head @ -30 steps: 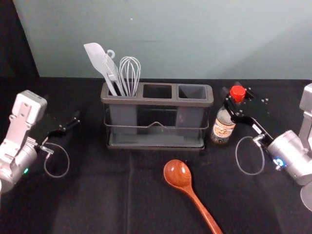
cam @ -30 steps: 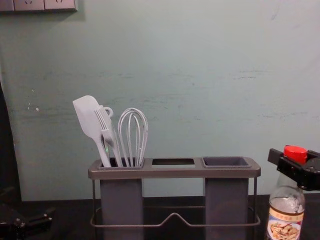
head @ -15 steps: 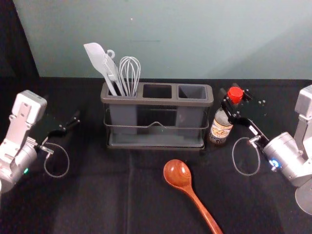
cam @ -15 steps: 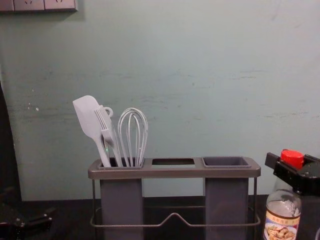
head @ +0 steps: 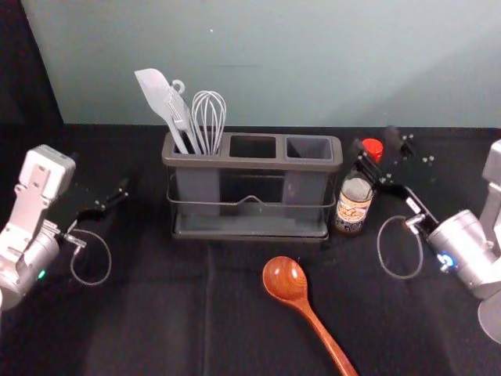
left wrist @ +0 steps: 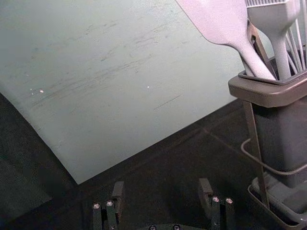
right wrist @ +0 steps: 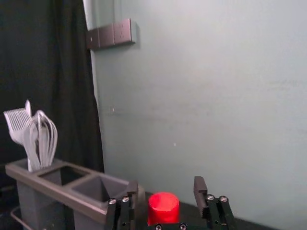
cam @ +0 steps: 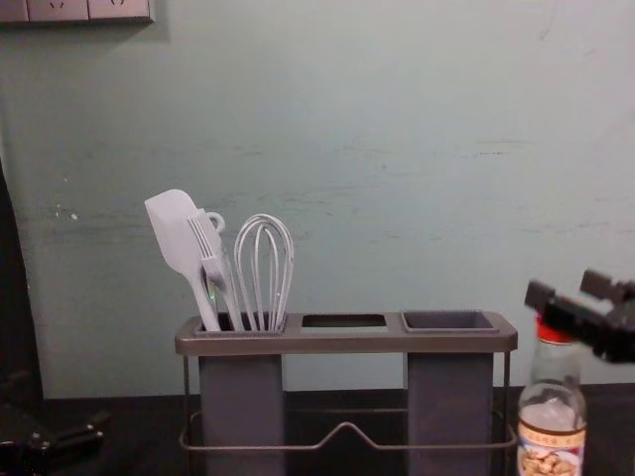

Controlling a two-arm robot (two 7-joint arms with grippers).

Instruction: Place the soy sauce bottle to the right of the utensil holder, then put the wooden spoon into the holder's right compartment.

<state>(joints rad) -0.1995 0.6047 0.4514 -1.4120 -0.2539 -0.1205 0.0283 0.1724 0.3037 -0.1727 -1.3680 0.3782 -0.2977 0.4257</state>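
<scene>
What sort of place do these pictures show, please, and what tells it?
Probably a robot test table dressed as a kitchen counter, not a real kitchen. The utensil holder, wooden spoon and soy sauce bottle suggest cooking, but the black cloth beneath them suggests a staged setup.

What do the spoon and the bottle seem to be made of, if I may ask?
The spoon looks like varnished wood: reddish brown with a glossy highlight. The bottle seems to be smooth clear glass, possibly plastic: its neck is see-through.
</scene>
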